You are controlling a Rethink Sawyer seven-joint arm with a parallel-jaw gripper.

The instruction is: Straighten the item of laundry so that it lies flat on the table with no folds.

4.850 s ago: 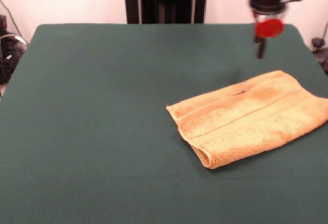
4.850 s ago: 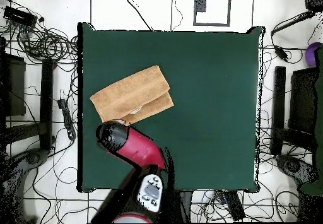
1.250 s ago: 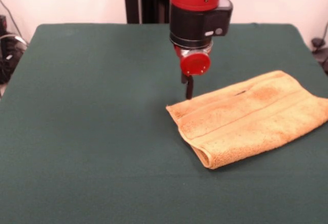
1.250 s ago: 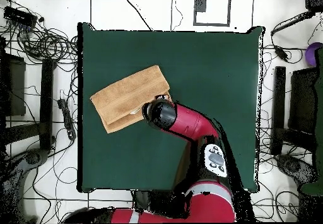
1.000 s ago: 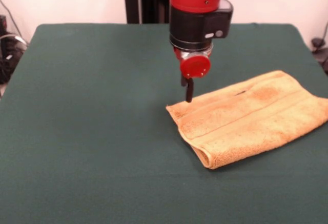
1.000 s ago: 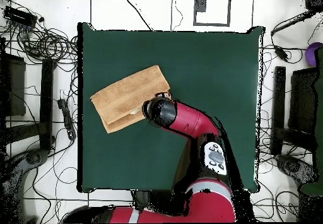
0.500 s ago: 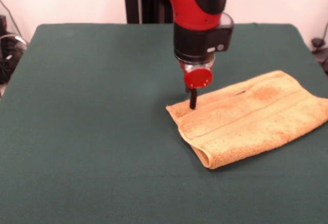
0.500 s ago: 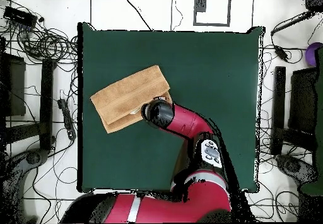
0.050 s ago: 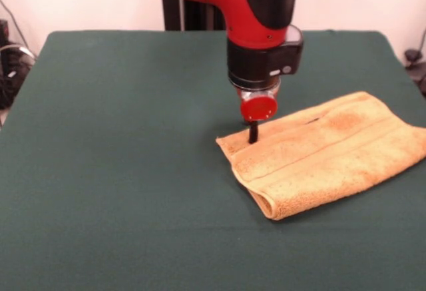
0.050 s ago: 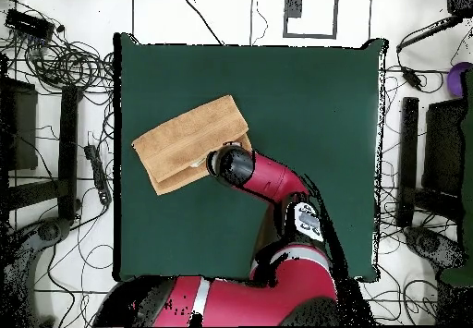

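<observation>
- One fold is plainly left in the towel point(image 9: 326, 151): it lies doubled over on the table point(image 9: 120, 144), the folded edge toward 5 o'clock in the front view.
- From table centre, it sits at about 3 o'clock in that view.
- Gripper point(image 9: 253, 133) tip is down at the towel's far corner; clenched or released, I cannot tell.
- Unfolding, I judge, is wholly undone.
</observation>
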